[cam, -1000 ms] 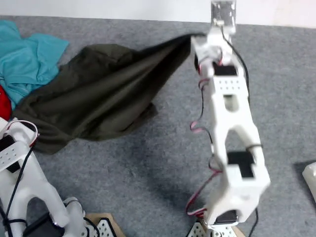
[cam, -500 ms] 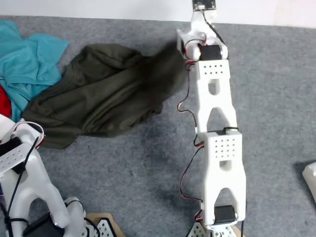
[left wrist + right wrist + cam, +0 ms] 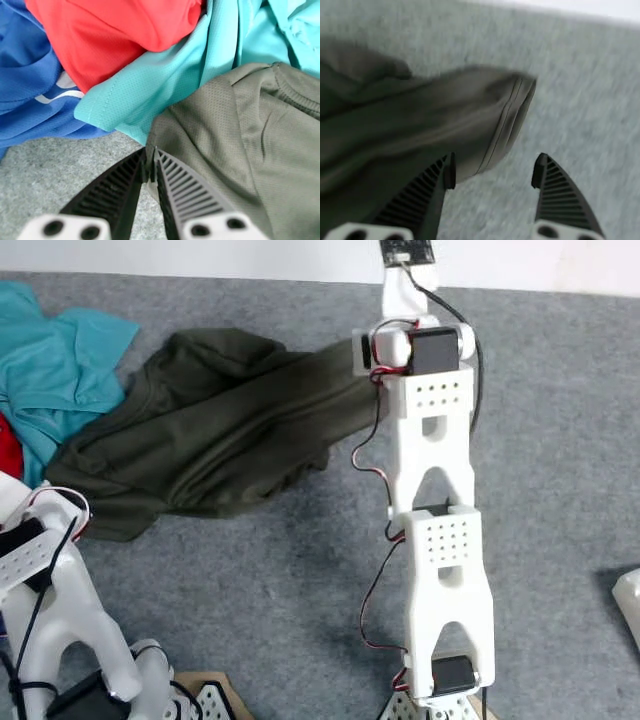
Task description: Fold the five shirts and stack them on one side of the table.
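Olive shirt slumped from taut lift, right end effector opened, arm stretched forward

The shirt spread across the middle is dark olive green, and the left wrist view shows a fine mesh weave in its cloth. Beside it the teal shirt is a plain bright turquoise. The red shirt is a solid red, and the blue shirt is royal blue with a curved white stripe. The table is a speckled mid-grey. The right arm and left arm are white, with black motor blocks and red and black wires. The left gripper and right gripper have black ribbed fingers.
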Motion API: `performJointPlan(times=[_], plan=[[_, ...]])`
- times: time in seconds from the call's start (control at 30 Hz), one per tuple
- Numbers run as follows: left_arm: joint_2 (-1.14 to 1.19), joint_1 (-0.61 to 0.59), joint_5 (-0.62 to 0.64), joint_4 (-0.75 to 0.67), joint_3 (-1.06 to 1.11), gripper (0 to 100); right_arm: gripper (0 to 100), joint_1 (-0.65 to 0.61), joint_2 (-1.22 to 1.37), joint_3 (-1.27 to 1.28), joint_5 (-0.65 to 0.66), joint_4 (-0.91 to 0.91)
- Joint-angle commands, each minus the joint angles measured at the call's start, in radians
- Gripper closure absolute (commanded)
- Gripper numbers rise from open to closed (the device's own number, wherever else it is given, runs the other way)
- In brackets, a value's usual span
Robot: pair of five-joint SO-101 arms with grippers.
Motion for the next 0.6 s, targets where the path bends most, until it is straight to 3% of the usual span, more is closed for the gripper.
performJointPlan(times=[0.0,0.57], plan=[[-0.027,0.01,-0.005,-0.018,-0.004,99,75.6,-0.005,-0.022,0.03,-0.083,0.035],[-0.021,0.012,-0.005,-0.018,-0.004,99,75.6,-0.114,-0.341,0.734,-0.087,0.027]])
